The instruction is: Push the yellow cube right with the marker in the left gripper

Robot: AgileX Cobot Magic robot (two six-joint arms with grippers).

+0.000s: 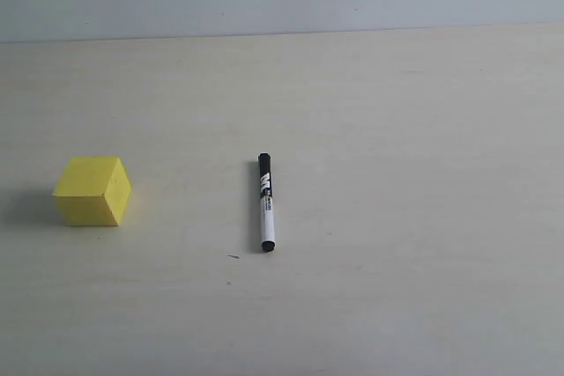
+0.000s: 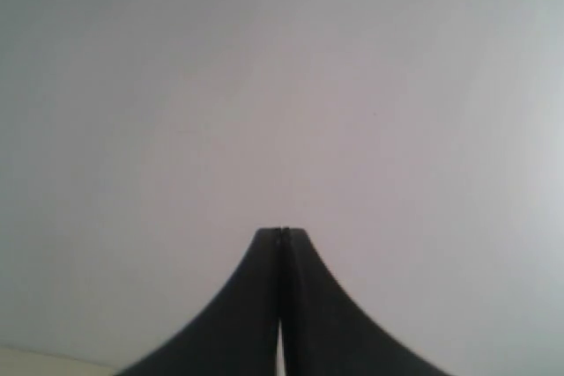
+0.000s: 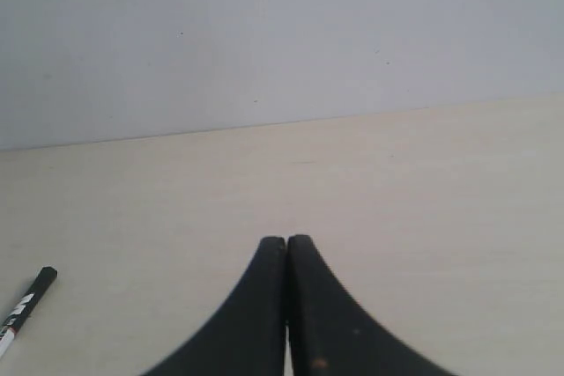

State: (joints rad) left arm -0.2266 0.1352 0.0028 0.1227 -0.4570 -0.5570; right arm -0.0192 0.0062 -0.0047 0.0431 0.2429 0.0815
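Bare tabletop (image 1: 185,209) between yellow cube (image 1: 91,191) and marker (image 1: 265,202), well apart

Marker (image 3: 25,310) partly out of frame

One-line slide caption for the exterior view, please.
Yellow cube sits left of a marker lying free on the pale table, the two well apart.

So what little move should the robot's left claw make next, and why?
Probably swing the left gripper down toward the slim black-and-white marker, opening as it goes. Its jaws are shut on nothing and face the grey wall, while the marker lies loose on the pale wooden table, well apart from the bright yellow cube.
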